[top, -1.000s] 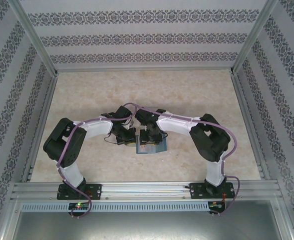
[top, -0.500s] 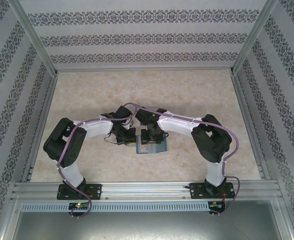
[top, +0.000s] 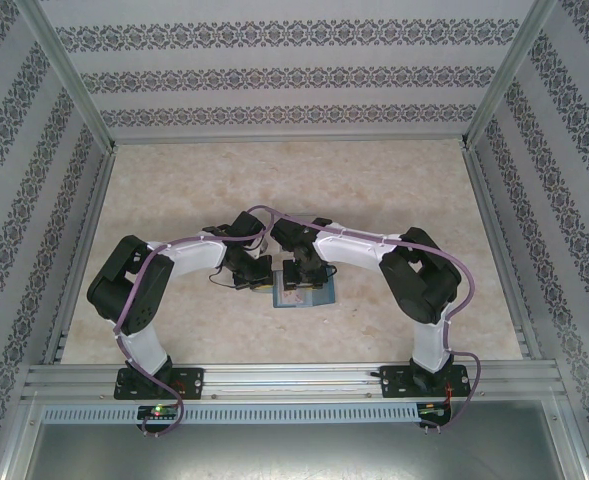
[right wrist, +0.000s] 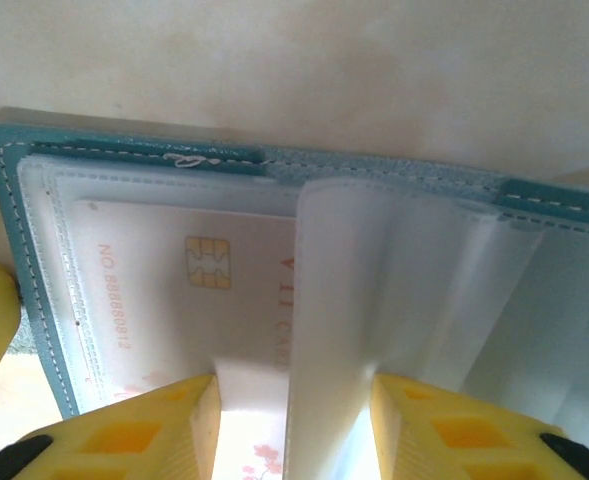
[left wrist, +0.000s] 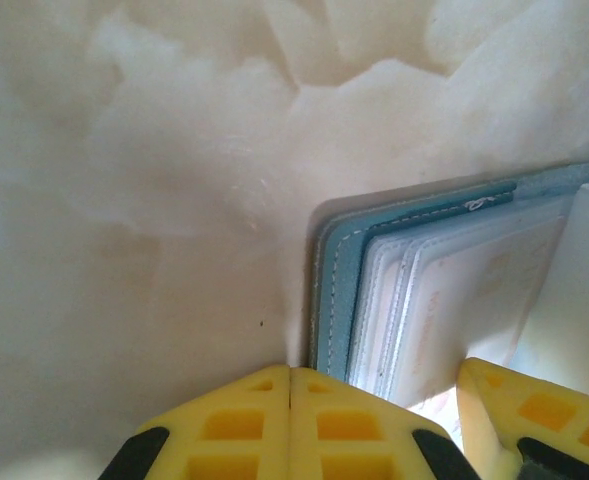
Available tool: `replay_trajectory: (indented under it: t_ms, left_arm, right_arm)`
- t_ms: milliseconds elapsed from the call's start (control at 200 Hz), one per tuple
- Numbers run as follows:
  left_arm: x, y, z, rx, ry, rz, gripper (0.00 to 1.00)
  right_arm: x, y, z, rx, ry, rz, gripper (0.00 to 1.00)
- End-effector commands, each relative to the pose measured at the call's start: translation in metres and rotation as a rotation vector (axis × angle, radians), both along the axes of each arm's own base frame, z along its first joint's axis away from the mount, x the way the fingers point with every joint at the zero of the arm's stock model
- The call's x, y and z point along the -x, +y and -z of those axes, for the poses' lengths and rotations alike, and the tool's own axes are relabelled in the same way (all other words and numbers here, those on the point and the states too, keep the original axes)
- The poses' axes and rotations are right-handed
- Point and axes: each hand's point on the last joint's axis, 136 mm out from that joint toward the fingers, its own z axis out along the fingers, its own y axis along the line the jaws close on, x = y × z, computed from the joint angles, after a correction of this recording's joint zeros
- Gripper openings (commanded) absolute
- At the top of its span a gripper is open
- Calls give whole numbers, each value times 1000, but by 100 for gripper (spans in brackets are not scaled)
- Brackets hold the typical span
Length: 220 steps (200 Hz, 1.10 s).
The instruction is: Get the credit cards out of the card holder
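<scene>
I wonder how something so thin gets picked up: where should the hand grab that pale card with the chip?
Probably its near edge, by the right hand, pinched flat and pulled toward it. The card lies flat in a clear sleeve of the card holder, and the sleeve looks closed along its far edge and outer end.

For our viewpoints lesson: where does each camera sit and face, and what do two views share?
Top external: overhead behind the robot, looking down at pale marbled table; both arms show.
Left wrist: on left arm, facing the teal bifold card holder; shut left gripper shows.
Right wrist: on right arm, facing its clear sleeves; open right gripper shows.
Shared: card holder.
</scene>
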Motion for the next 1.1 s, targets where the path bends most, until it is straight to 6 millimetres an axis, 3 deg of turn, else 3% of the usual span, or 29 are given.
replay_trajectory:
  t_ms: [0,590,1094]
  left_arm:
    - [1,-6,-2,-1,-1,23,0]
    - [-2,-8,-7,0,-8,29,0]
    - [-10,-14,-28,24,-37,40,0]
  right_arm:
    - [2,-8,1,49,-6,-14,41]
    - [-1,-14,-26,35,-56,-15,12]
    - [0,-15,-46,11,-78,-18,10]
